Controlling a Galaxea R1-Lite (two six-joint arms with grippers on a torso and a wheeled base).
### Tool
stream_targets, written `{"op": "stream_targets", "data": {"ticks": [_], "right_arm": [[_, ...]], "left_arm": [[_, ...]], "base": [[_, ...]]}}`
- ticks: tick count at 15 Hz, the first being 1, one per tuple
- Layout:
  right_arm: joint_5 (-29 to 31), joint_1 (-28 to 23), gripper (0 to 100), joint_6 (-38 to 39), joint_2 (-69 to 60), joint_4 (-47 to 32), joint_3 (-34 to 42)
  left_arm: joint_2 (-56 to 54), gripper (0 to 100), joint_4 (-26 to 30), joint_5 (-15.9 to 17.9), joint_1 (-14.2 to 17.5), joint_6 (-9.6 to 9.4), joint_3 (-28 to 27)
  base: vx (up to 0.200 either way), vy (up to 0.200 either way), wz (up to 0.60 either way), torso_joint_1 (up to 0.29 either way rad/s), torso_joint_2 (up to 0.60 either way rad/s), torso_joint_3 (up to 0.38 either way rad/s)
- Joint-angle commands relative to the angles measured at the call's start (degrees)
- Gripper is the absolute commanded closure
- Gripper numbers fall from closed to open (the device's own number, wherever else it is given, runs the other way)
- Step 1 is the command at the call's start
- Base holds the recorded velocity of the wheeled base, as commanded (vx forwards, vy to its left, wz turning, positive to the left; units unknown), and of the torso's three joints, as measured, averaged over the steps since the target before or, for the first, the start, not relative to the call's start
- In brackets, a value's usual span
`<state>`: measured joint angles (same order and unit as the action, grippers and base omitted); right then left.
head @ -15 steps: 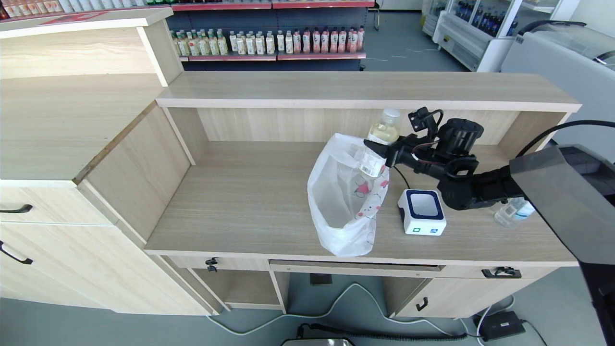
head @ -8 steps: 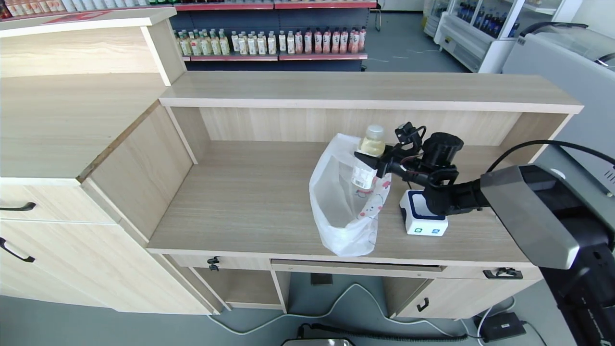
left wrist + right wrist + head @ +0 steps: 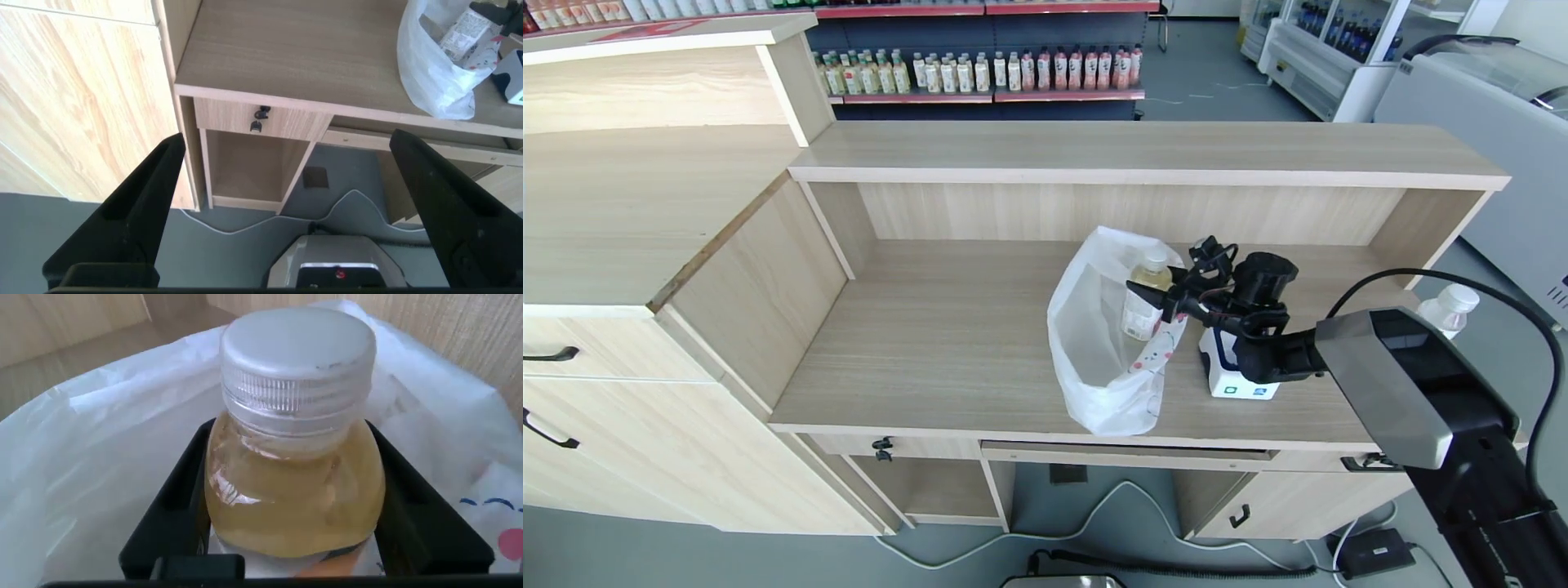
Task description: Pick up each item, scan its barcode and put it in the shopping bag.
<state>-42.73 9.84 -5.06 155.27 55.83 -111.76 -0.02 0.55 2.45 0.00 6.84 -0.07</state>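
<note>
My right gripper (image 3: 1158,296) is shut on a bottle of pale yellow drink (image 3: 1143,298) with a white cap, holding it upright by the shoulder. The bottle's lower part sits inside the mouth of the white shopping bag (image 3: 1094,359), which stands open on the counter. In the right wrist view the bottle (image 3: 294,465) sits between the black fingers (image 3: 176,498), with the bag (image 3: 90,457) all around it. The white barcode scanner (image 3: 1232,376) stands just right of the bag, partly hidden by my arm. My left gripper (image 3: 286,212) hangs open, holding nothing, in front of the counter and above its top.
A second clear bottle with a white cap (image 3: 1447,307) stands at the counter's right end behind my right arm. A raised shelf (image 3: 1143,151) runs along the back of the counter. Drawers and cables (image 3: 351,204) lie below the counter's front edge.
My right gripper has come down and slightly forward with the bottle, lowering it from above the bag into the bag's mouth. The arm now covers more of the scanner.
</note>
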Motion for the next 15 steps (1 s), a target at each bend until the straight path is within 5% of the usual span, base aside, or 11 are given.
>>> {"op": "stream_targets", "data": {"ticks": [1, 15], "right_arm": [[-0.7, 0.0, 100, -1.1, 2.0, 0.7, 0.1], [-4.6, -1.1, 100, -3.9, 1.5, 0.9, 1.0]], "left_arm": [[0.0, 0, 0.1, 0.0, 0.0, 0.02, 0.0], [0.0, 0, 0.1, 0.0, 0.0, 0.02, 0.0]], "base": [[0.000, 0.000, 0.00, 0.000, 0.00, 0.000], [0.000, 0.000, 0.00, 0.000, 0.00, 0.000]]}}
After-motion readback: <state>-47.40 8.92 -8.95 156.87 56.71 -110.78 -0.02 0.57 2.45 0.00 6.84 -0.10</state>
